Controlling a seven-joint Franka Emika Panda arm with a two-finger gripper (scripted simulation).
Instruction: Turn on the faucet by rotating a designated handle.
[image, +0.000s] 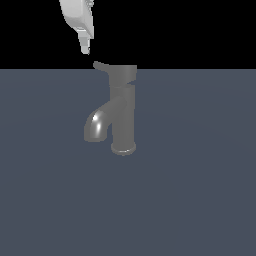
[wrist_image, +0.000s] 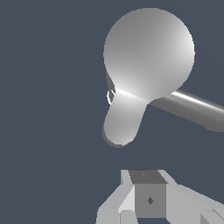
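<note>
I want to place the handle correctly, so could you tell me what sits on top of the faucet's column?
The handle caps the faucet, its thin lever pointing toward the gripper hovering above. How it joins the column is covered.

1. A bare simulated test scene, no real room: a flat, featureless slate-blue floor (image: 200, 200) meets a plain black backdrop (image: 200, 30).
2. Just below the white pincer (image: 85, 50) stands one dark grey metallic faucet (image: 122, 115).
</note>
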